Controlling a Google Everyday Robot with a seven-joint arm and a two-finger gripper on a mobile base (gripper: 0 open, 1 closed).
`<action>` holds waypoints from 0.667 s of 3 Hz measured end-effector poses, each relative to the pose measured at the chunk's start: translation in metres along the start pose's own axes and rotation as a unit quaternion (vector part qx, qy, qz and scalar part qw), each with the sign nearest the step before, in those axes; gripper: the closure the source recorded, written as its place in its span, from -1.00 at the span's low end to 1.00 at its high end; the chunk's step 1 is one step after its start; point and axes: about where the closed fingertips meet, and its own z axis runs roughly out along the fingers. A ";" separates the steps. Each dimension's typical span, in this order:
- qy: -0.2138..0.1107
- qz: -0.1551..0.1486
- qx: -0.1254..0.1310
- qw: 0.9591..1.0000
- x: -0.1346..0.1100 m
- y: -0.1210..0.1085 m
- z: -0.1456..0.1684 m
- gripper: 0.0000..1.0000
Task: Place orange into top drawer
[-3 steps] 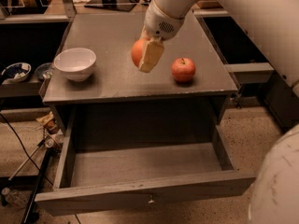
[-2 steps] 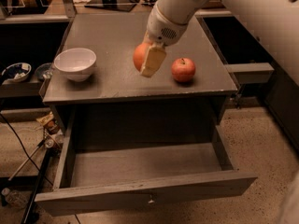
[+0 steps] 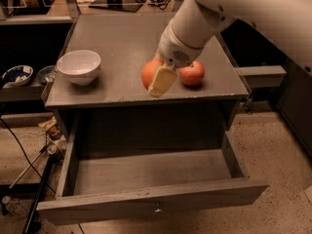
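The orange [image 3: 149, 72] is held in my gripper [image 3: 157, 78] above the front part of the grey cabinet top [image 3: 122, 38], close to its front edge. One pale finger [image 3: 162, 81] covers the orange's right side. The top drawer [image 3: 151, 179] stands pulled open below the cabinet top, its inside bare, its front panel with a small metal knob [image 3: 157, 208] nearest me. The gripper with the orange is above and behind the drawer's opening.
A red-orange apple [image 3: 192, 73] lies on the cabinet top just right of the gripper. A white bowl [image 3: 79, 66] stands at the top's left. A lower shelf with a small dish [image 3: 16, 75] is at the far left. Cables and a stand lie on the floor at the left.
My gripper has carried the orange forward and a little right, toward the front edge of the cabinet top. The apple, bowl and drawer have not moved.
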 end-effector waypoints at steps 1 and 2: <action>-0.017 0.005 -0.001 1.000 0.004 0.015 0.008 1.00; -0.017 0.007 -0.001 1.000 0.005 0.016 0.009 1.00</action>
